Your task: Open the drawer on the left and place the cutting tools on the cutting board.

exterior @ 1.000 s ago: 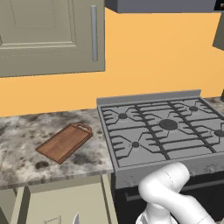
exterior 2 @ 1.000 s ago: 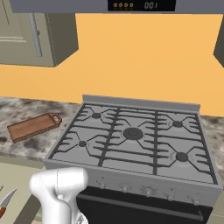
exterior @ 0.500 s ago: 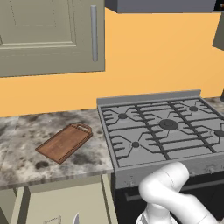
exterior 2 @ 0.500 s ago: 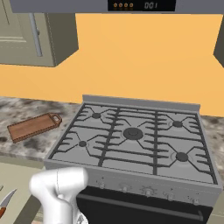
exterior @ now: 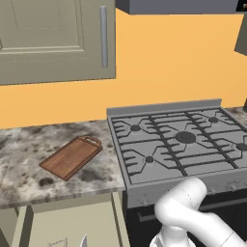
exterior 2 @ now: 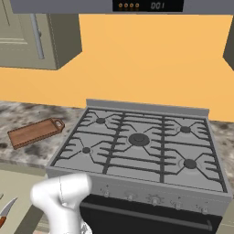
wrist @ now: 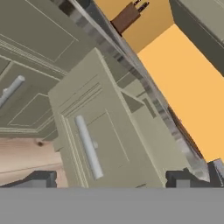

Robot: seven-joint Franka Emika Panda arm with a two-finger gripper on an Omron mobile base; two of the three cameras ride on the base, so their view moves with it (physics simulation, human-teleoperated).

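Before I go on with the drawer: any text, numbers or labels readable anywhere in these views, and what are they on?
"001", or close to it: pale digits on the dark display panel above the stove, right base view; the first digit is blurred.
Orange dots beside those digits: too small to read.
Stove knobs: no legible markings.
Cutting board, cabinets, drawer: no text.

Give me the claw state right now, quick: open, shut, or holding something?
Claw: open, jaws spread wide, holding nothing; it faces the pulled-out drawer front.
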